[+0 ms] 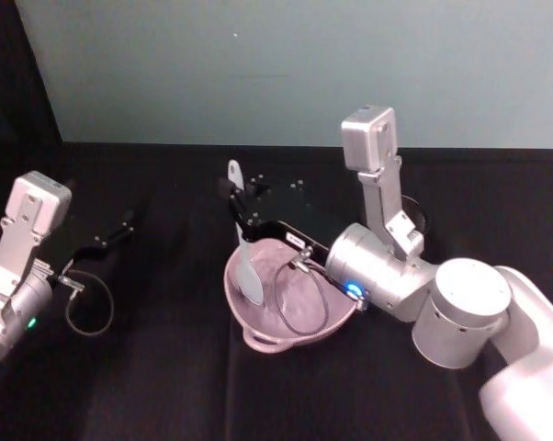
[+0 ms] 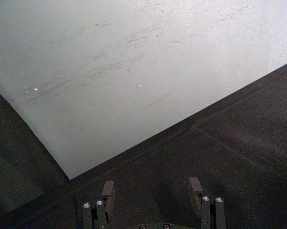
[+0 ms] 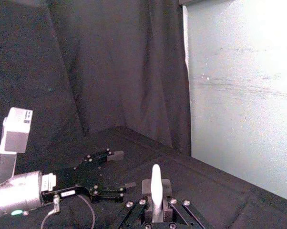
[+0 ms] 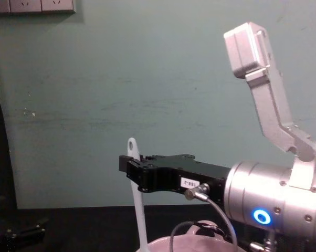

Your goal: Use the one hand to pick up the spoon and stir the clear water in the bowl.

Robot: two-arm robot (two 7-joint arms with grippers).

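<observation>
We see the right arm's black flat-jawed gripper [image 1: 241, 209] closed on the slim white translucent spoon [image 1: 251, 276], pinching the long handle high up, just below the hole at its end. The spoon's long axis runs close to vertical with a slight tilt. From the grip, the handle drops straight down and the flat squarish blade sits inside the pale pink round bowl [image 1: 299, 342], on the bowl's left side near the wall. The blade therefore lies directly beneath the gripper, and we judge that stirring depends on keeping that upright line while the wrist sweeps the blade round the inside of the bowl, away from the rim.

The bowl stands on the black cloth-covered table [image 1: 166, 386] with its small loop handle towards us. We cannot make out a water surface inside it. A thin cable from the right wrist hangs looped over the bowl's opening.

The left gripper [image 2: 152, 183] is parked well to the left, far from the bowl. Its jaws are spread wide with nothing between them. The right arm is clearly the nearer one.
</observation>
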